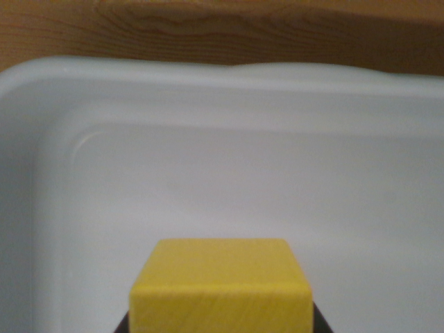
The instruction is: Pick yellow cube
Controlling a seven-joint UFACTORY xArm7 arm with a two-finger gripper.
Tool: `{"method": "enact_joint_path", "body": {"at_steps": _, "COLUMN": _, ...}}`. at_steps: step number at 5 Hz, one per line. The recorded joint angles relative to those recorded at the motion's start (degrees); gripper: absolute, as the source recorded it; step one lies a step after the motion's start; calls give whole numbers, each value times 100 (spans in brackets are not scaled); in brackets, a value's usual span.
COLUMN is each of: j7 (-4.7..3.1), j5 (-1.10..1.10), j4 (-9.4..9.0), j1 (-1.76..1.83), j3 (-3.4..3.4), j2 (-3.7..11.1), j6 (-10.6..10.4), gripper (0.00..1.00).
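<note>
A yellow cube (220,288) fills the bottom centre of the wrist view, its top face and front face showing. Only two dark slivers of my gripper (220,327) show, one pressed against each lower side of the cube; the left fingertip (123,325) and the right one (319,323) sit at the frame's bottom edge. The jaws stand closed against the cube's sides. The cube's lower part and most of the fingers are cut off by the frame.
Behind and under the cube is a pale grey plastic bin (208,76) with a rounded rim and a rounded corner at the wrist view's left. Beyond the rim lies a brown wooden tabletop (229,28).
</note>
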Motion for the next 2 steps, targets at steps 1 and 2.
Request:
{"method": "enact_joint_path", "body": {"at_steps": 1, "j7": 0, "j5": 0, "j4": 0, "j1": 0, "j3": 0, "j2": 0, "j6": 0, "gripper": 100}}
{"method": "enact_joint_path", "body": {"at_steps": 2, "j7": -1, "j5": 1, "j4": 115, "j1": 3, "j3": 1, "j2": -5, "j6": 120, "gripper": 100}}
